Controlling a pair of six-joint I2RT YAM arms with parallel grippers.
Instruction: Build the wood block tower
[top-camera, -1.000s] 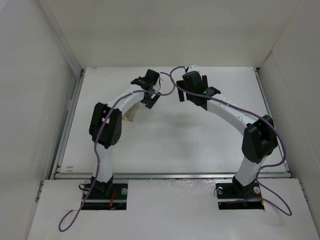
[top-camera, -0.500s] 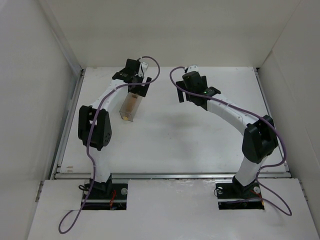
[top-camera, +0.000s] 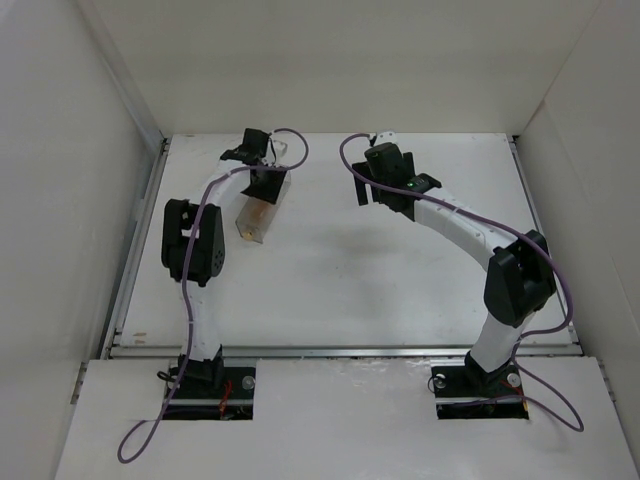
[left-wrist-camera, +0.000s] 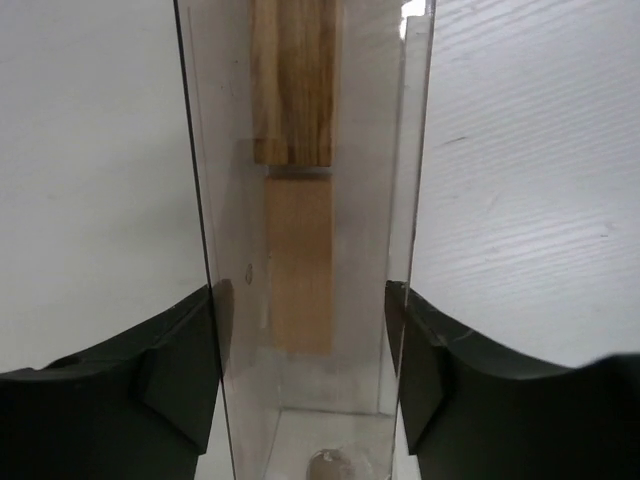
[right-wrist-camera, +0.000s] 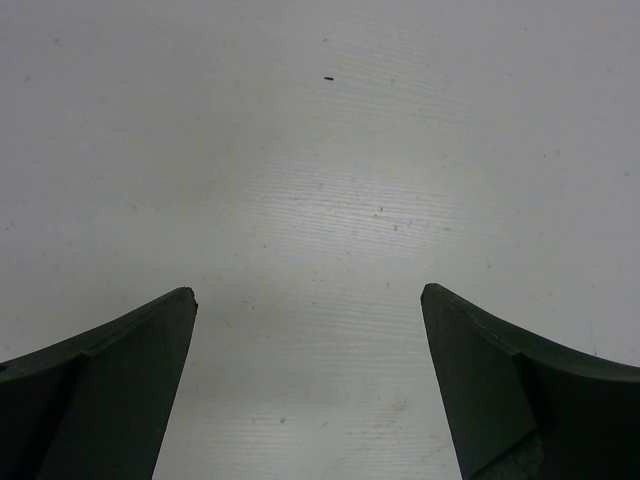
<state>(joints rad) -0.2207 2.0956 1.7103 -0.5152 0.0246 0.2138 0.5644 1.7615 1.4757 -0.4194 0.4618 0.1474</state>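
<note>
Shifted leftward: left claw (left-wrist-camera: 308, 300), clamped on clear case (left-wrist-camera: 225, 150) (wood blocks (left-wrist-camera: 292, 90) inside, beyond the claw); right claw (right-wrist-camera: 308, 295) agape above surface (right-wrist-camera: 330, 150).

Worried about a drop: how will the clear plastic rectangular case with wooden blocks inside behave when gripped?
The clear plastic rectangular case looks smooth-walled, so it is probably slippery to hold. Its walls look thin, so a hard squeeze may flex it. The wooden blocks inside seem loose and may slide if it tilts, shifting its weight.
</note>
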